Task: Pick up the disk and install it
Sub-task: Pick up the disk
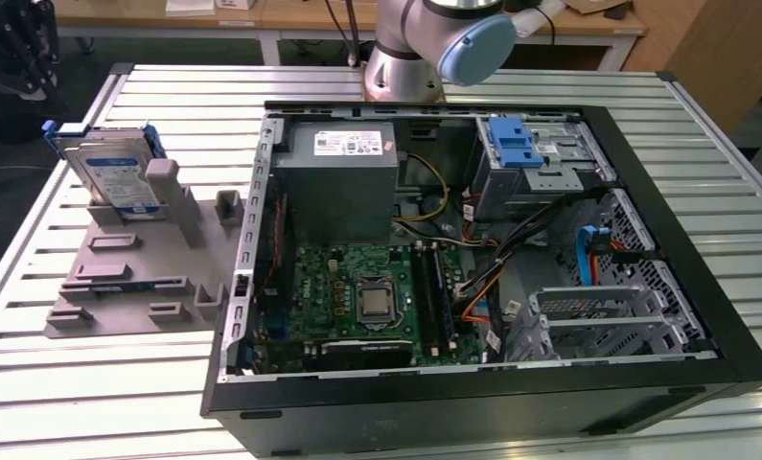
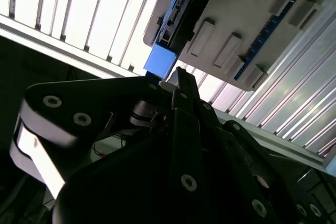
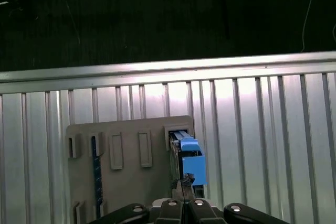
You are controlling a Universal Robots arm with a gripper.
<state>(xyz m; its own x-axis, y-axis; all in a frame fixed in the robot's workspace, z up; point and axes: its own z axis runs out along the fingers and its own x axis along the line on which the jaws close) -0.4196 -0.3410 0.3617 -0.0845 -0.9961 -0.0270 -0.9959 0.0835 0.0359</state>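
Gripper (image 3: 185,186) closed, empty, short of disk (image 1: 109,165) propped in stand (image 1: 138,278), case's (image 1: 483,407) 9 o'clock; I should open, align squarely.

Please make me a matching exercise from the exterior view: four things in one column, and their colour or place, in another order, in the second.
1 disk
2 power-supply box
3 drive cage
4 motherboard

A green, inside the computer case
B standing in the grey holder
C grey, with white sticker
D silver, with blue latch

Pairs: 1-B; 2-C; 3-D; 4-A
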